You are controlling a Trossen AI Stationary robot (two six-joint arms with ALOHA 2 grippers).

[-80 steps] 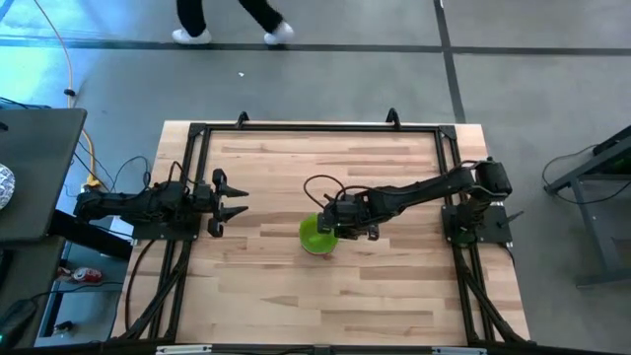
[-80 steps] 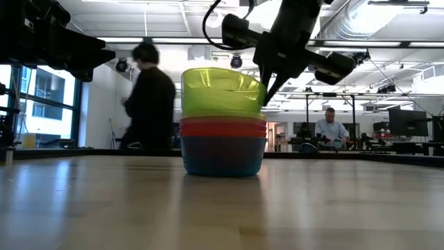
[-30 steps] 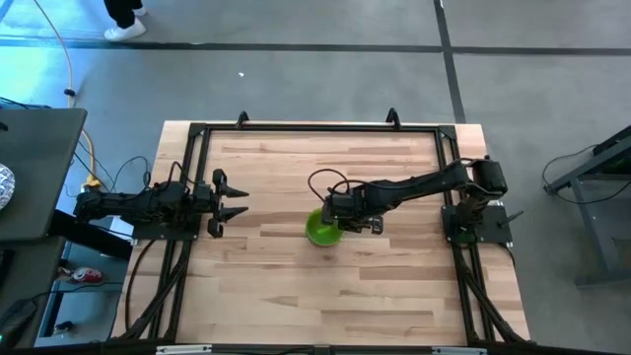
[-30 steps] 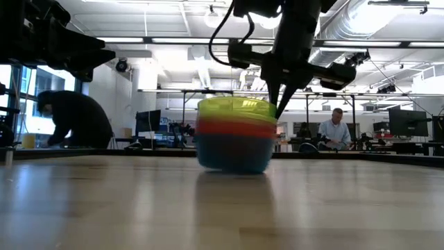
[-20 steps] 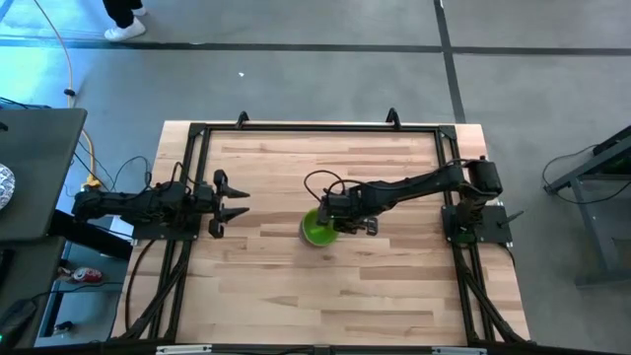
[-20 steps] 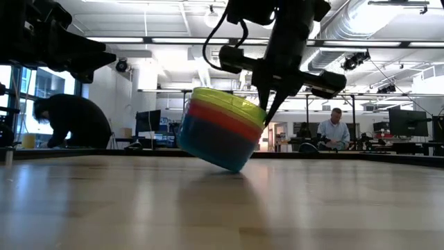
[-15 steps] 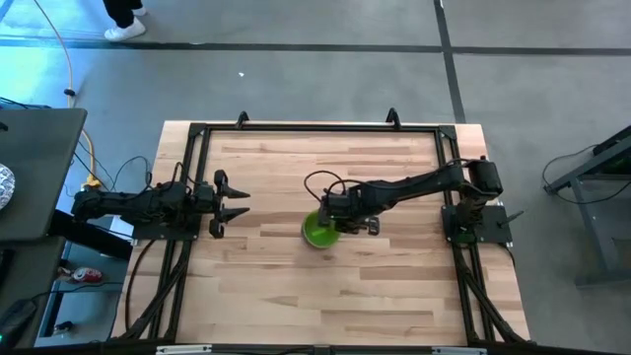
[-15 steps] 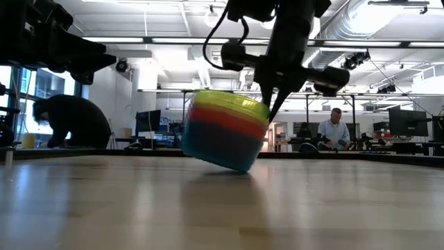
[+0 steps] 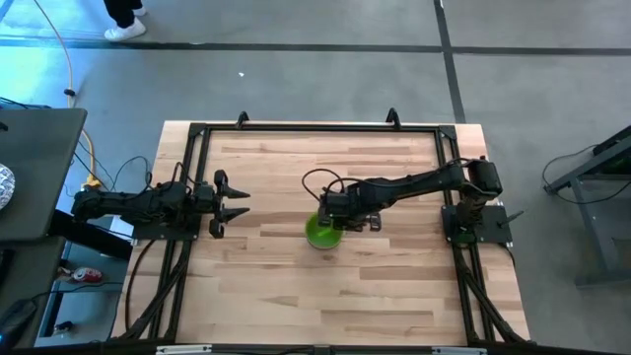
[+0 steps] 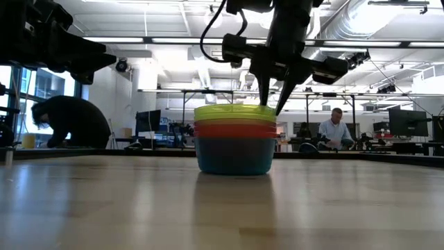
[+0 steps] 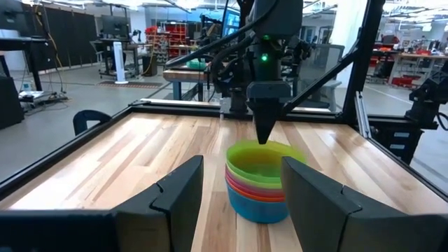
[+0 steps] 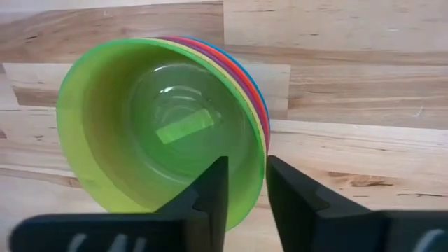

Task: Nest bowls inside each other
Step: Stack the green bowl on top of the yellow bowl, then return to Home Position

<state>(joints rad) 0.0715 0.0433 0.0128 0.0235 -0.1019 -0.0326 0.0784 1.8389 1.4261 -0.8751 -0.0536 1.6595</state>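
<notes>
The bowls (image 9: 320, 234) form one nested stack near the table's middle. The green bowl (image 12: 154, 126) is on top, yellow and red rims (image 10: 234, 127) show beneath it, and the teal bowl (image 10: 233, 154) stands flat on the wood. My right gripper (image 12: 246, 189) is open and points down at the stack's right rim (image 10: 272, 105). One finger is over the green bowl's inside and the other is outside the rims. My left gripper (image 9: 235, 202) is open and waits at the table's left side, aimed at the stack (image 11: 262, 178).
A black frame (image 9: 315, 126) runs around the wooden table top. Bare wood lies on all sides of the stack. A cable (image 9: 314, 182) loops off my right arm. In the room behind, one person bends over (image 10: 69, 121) and another sits (image 10: 338, 128).
My right gripper held the stack's right rim and tipped the whole stack onto the edge of its base. The stack has since come back down and stands flat. The gripper's fingers have parted and it has let go of the rim.
</notes>
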